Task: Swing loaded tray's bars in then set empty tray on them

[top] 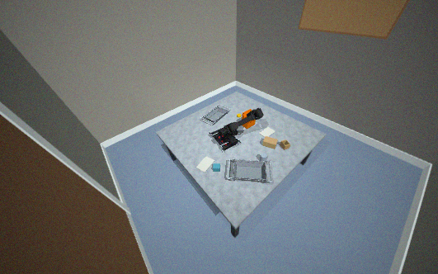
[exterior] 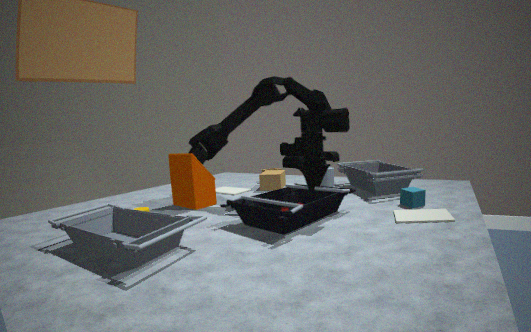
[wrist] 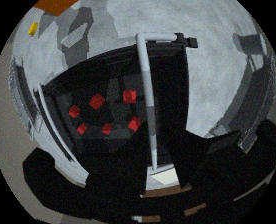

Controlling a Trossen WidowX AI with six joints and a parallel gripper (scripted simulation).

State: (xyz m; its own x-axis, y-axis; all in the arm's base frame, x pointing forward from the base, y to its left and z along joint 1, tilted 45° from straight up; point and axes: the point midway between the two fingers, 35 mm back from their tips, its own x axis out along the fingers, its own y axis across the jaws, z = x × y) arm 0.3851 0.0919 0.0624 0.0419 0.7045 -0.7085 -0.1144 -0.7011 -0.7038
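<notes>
The loaded black tray (top: 229,144) (exterior: 310,212) (wrist: 171,90) stands on the table with several red blocks (wrist: 97,102) inside. My gripper (exterior: 312,189) (wrist: 154,123) points down at the tray's end near the grey cylinder, its fingers slightly apart. One wire bar (wrist: 148,95) shows in the gap between them and lies in over the tray's top; whether a finger touches it is unclear. The other bar (exterior: 270,201) (wrist: 53,122) is out at the opposite end. Two empty grey trays, one nearer the exterior camera (exterior: 160,250) (top: 212,120) and one farther (exterior: 372,184) (top: 249,177), stand apart with bars out.
An orange block (exterior: 192,182) stands by the arm's base, with a small yellow piece (exterior: 142,209) near it. A grey cylinder (exterior: 329,177) (wrist: 250,44), tan blocks (top: 270,142), a teal block (exterior: 412,197) and white plates (top: 204,163) (exterior: 232,190) surround the loaded tray.
</notes>
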